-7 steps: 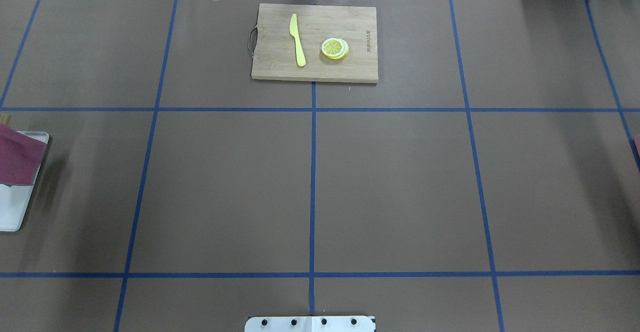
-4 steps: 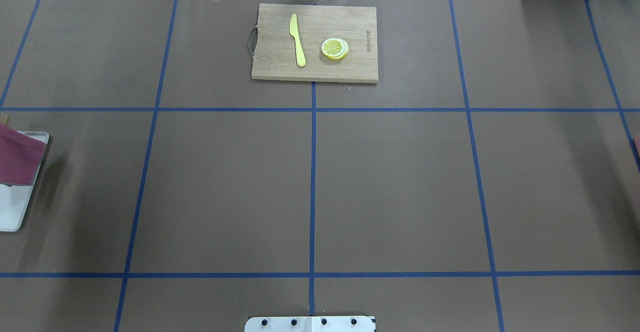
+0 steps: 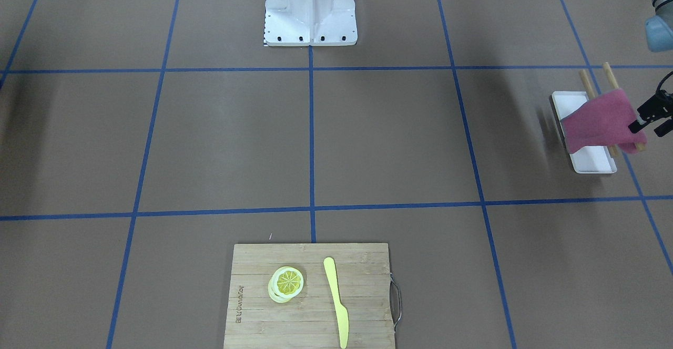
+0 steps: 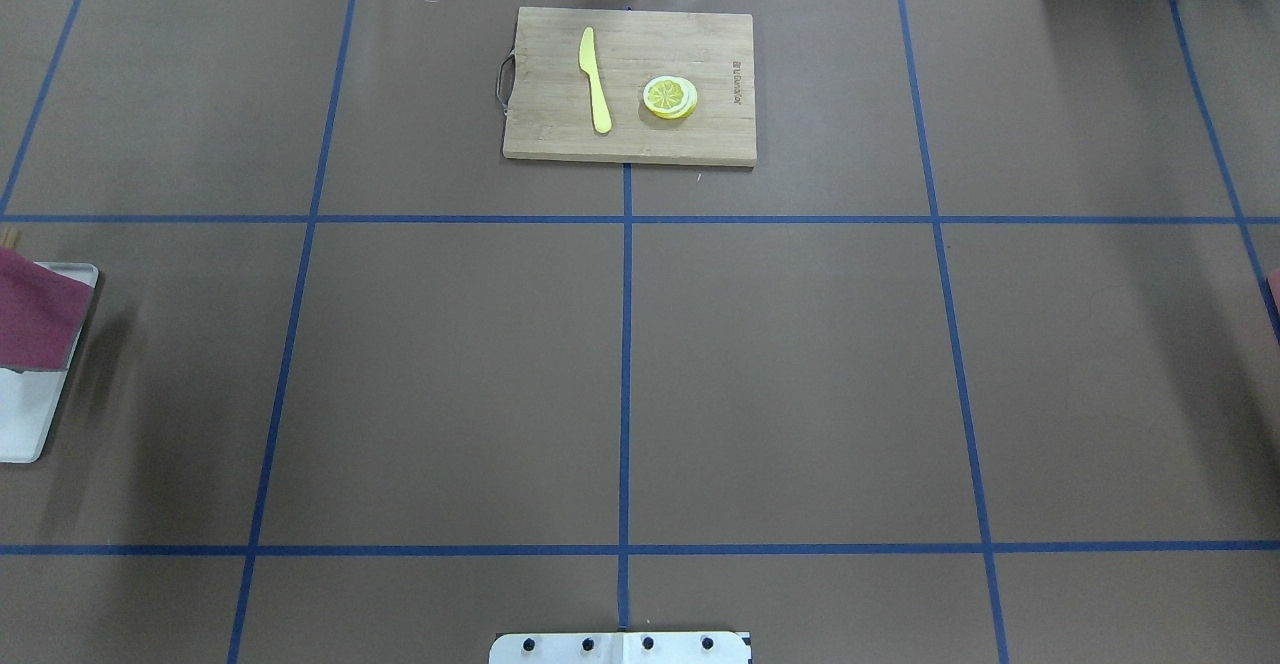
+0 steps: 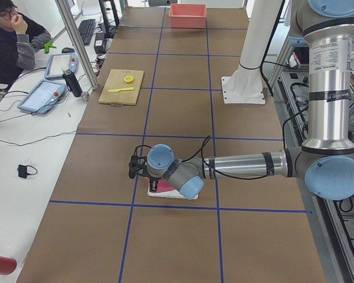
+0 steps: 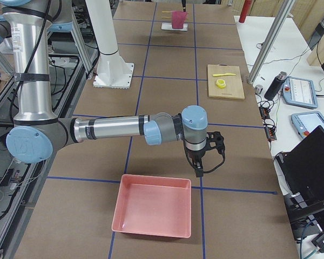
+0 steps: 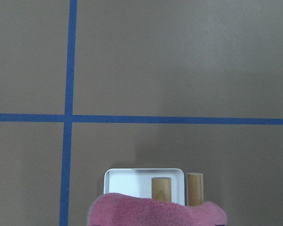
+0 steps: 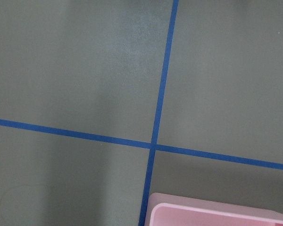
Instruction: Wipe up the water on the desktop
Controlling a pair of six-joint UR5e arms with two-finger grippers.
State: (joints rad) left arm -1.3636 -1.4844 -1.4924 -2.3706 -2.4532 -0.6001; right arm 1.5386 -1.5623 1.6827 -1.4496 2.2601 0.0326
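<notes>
Left fingers [image 3: 639,124] are closing on a fuzzy pink cloth [image 3: 597,123] above the matte desktop [image 3: 394,139]; cannot tell whether right fingers [image 6: 198,168] are closed.

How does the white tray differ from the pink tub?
The white tray is shallow and carries a pink cloth on pegs; the pink tub is deeper, with no cloth. The tray is beside the left arm, the tub beside the right arm. Both are rectangular and sit on the desktop.

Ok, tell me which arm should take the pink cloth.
Left. The left end effector sits at the pink cloth over the white tray; the right end effector hangs far off beside the pink bin.
</notes>
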